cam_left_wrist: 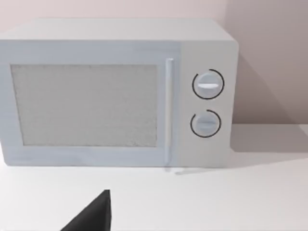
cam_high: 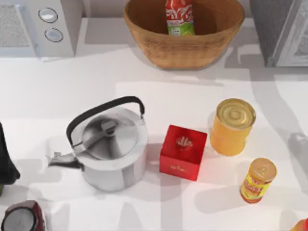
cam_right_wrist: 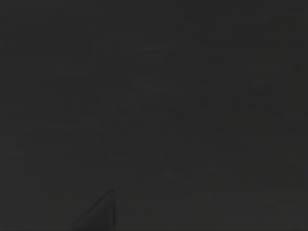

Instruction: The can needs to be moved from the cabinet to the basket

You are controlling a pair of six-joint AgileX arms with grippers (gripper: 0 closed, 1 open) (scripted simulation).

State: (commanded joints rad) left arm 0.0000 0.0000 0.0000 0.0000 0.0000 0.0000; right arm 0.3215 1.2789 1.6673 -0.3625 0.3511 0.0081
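Upright, slim red can [cam_high: 180, 17], white script, in basket [cam_high: 144, 33]

White table [cam_high: 192, 91], basket [cam_high: 159, 50], microwave [cam_high: 41, 26], kettle [cam_high: 110, 149], red box [cam_high: 183, 151], yellow-orange tin [cam_high: 232, 127], small jar [cam_high: 258, 180]

— Where did the can [cam_high: 179, 18] stand?
— Upright inside the basket [cam_high: 144, 33], at the back of the table [cam_high: 144, 72], with the microwave [cam_high: 41, 26] to its left.
— And nearer the front?
— The kettle [cam_high: 111, 149] stood left of the box [cam_high: 183, 152]; the tin [cam_high: 233, 127] right of the box; the jar [cam_high: 258, 180] in front of the tin.
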